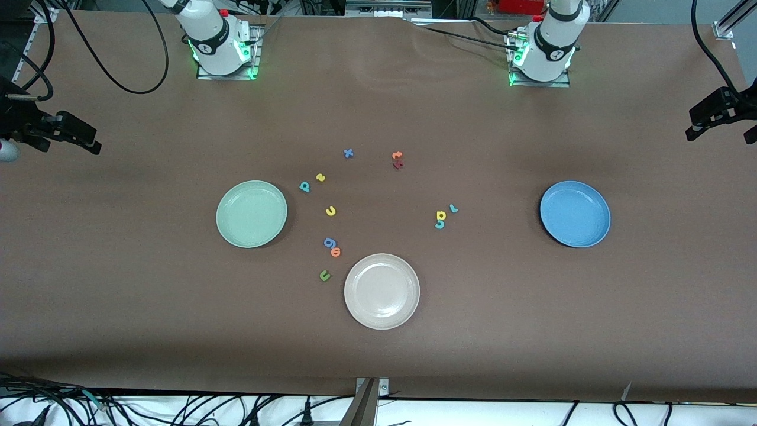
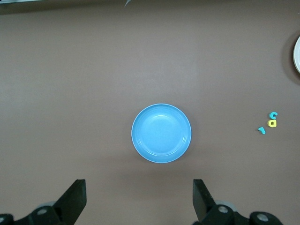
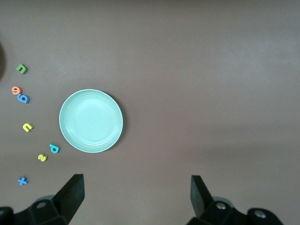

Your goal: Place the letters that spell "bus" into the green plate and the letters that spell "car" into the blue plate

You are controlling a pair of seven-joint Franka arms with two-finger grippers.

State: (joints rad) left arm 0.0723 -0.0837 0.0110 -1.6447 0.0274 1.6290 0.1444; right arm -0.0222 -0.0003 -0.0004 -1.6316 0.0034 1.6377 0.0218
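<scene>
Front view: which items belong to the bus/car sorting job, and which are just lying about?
Job:
green plate
blue plate
teal b
yellow s
yellow u
teal c
yellow a
teal r

Lying about:
beige plate
green u
blue g
orange e
blue x
orange t

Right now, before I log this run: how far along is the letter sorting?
Nothing is placed yet: the green plate and blue plate hold no letters. Nothing is in hand; the left gripper and right gripper are open. The bus letters and car letters remain on the table.
</scene>
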